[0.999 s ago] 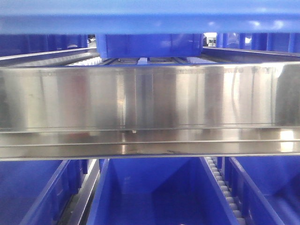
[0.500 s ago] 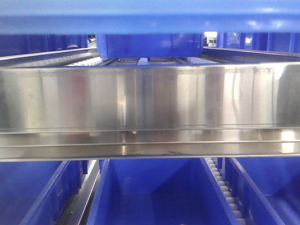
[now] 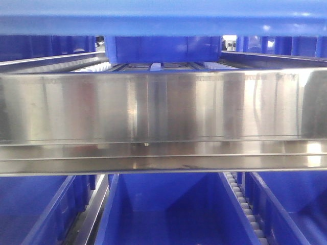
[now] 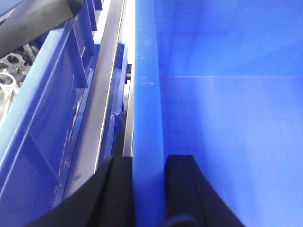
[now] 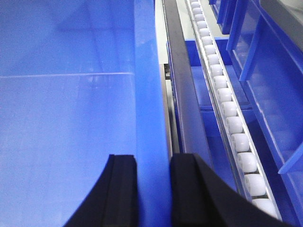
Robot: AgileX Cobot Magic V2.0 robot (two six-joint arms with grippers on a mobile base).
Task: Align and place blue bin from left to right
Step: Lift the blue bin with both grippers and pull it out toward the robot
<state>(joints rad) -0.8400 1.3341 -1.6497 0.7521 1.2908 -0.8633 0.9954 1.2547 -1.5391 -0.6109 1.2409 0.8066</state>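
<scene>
bin location: the blue bin (image 3: 163,20) is the wide blue band across the very top of the front view. It sits above the steel shelf rail (image 3: 163,107) and runs off the frame on both sides.

left jaws: the left gripper (image 4: 147,163) straddles the bin's left wall, one black finger outside and one inside. It's pinched narrow on the rim, and the wall fills the gap.

right jaws: the right gripper (image 5: 152,161) has the same grip on the right wall, inside finger to the left of it and outside finger to the right, clamped on.

key relation: the bin hangs between the two arms with its long axis running away from the robot. Each side wall runs straight away from its wrist camera. Neither arm is nearer, since both have hold of it.

left side: a steel divider (image 4: 97,118) sits just beside the left wall. Past it is a neighbouring bin (image 4: 42,118) with metal parts inside (small castings maybe, too cut off to say).

right side: a roller track (image 5: 227,109) runs parallel to the right wall, near it, with a dark rail between them.

what the move needs: my guess is keeping those walls parallel to the rails so the bin goes into its lane square. That means both arms travelling together.

risk: if one arm leads, the bin probably yaws and a corner catches a rail.

can't tell: whether the bin's bottom is resting on anything.
</scene>
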